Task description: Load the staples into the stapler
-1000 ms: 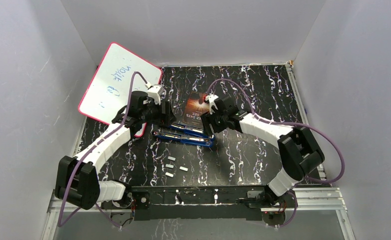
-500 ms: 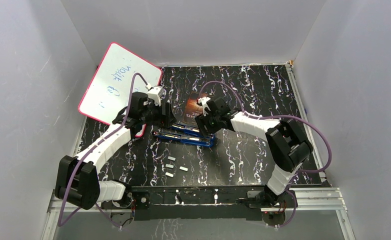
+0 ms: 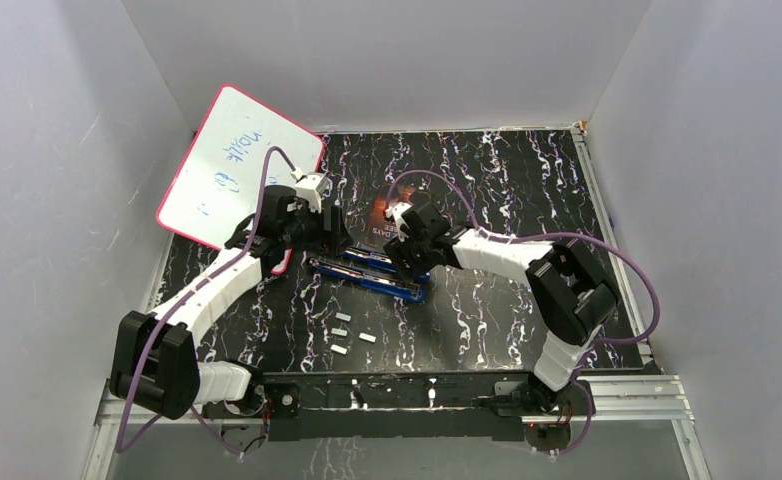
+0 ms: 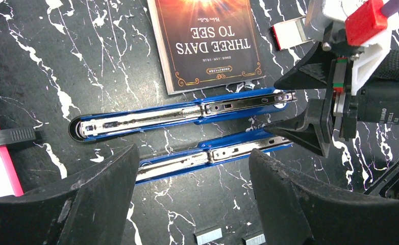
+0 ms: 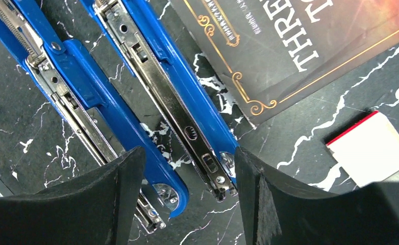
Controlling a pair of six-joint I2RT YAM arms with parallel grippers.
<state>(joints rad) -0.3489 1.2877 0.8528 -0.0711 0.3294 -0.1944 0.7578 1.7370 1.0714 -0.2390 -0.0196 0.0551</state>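
Both open and empty: left pincer (image 3: 333, 240) and right pincer (image 3: 404, 262) over the flat-open stapler (image 3: 367, 272). Loose staples (image 3: 367, 337) lie on the table (image 3: 527, 200), apart from it.

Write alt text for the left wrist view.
Two blue staplers lie opened flat, side by side on a black marbled table, between the open left tool in the foreground and the open right tool at their right ends. A book, Three Days to See, lies beyond them; staples sit at the bottom edge.
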